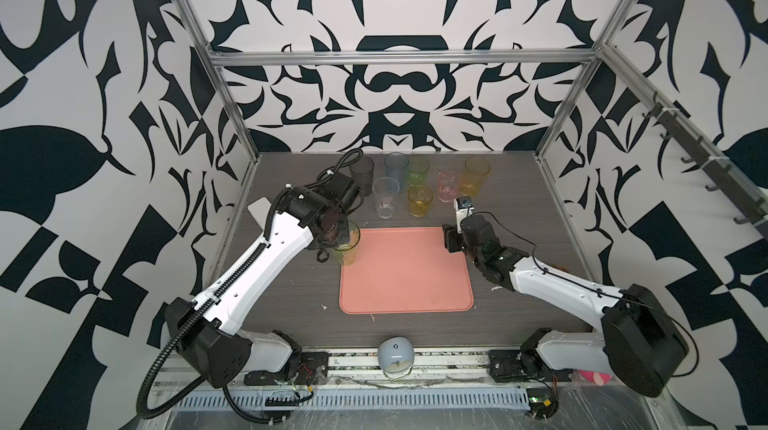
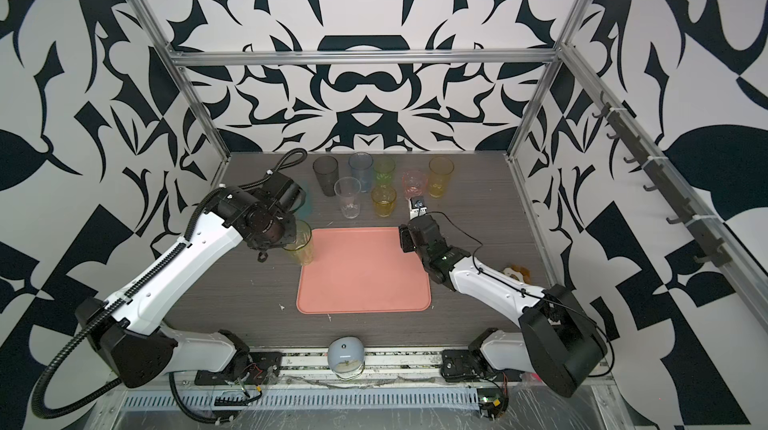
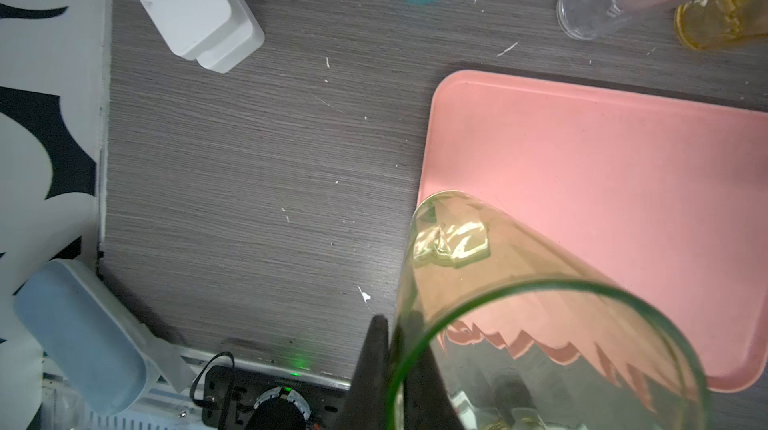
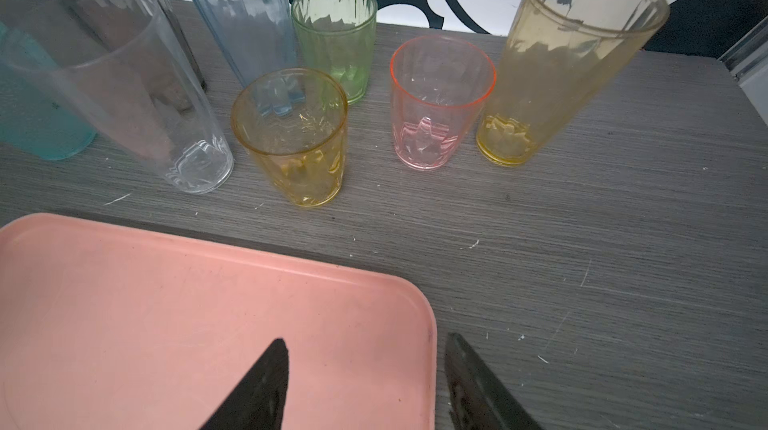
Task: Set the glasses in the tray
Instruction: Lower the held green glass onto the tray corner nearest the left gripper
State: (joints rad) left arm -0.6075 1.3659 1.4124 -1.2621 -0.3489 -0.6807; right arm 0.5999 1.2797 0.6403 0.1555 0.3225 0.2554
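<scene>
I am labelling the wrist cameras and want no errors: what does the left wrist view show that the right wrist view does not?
Only the left wrist view: the tall yellow-green transparent tumbler, gripped at its rim by the shut left hand, and a pale blue lidded box. Only the right wrist view: the open right hand, a short pink transparent tumbler and a short green transparent tumbler. Both: the flat salmon-pink tray, the tall clear tumbler and the short amber tumbler.
</scene>
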